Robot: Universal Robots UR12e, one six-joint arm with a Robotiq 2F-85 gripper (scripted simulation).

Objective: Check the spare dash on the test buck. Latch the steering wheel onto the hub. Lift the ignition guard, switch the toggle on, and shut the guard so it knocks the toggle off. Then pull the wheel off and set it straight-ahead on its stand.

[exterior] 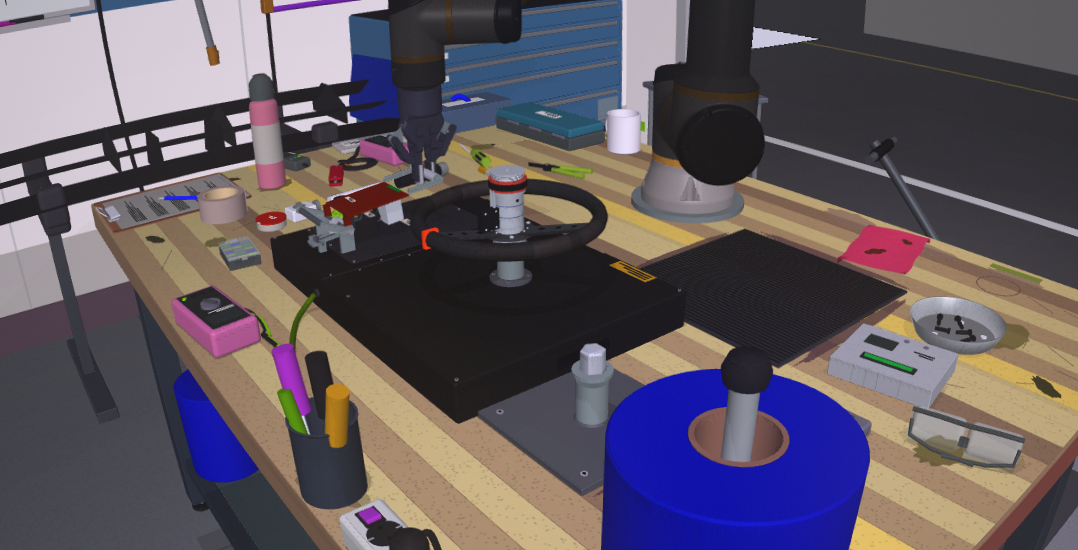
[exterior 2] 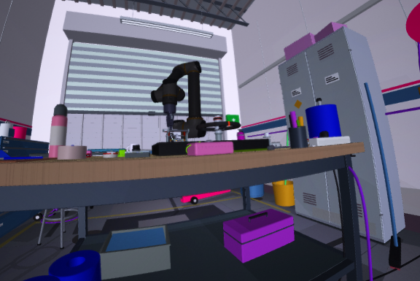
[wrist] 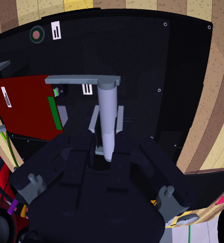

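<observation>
The black steering wheel sits on the hub in the middle of the black test buck, its orange mark toward the red ignition guard. The guard lies to the left of its grey handle bar, which the wrist camera shows joined to the red plate by a flat grey arm. The wheel stand with its grey post is at the buck's near edge. My gripper is at the buck's far corner behind the guard, closed on the guard's handle bar.
A big blue drum with a black-knobbed rod stands at the bench's near edge. A ribbed black mat lies right of the buck. A pen cup, pink box, tape roll and pink bottle stand on the left.
</observation>
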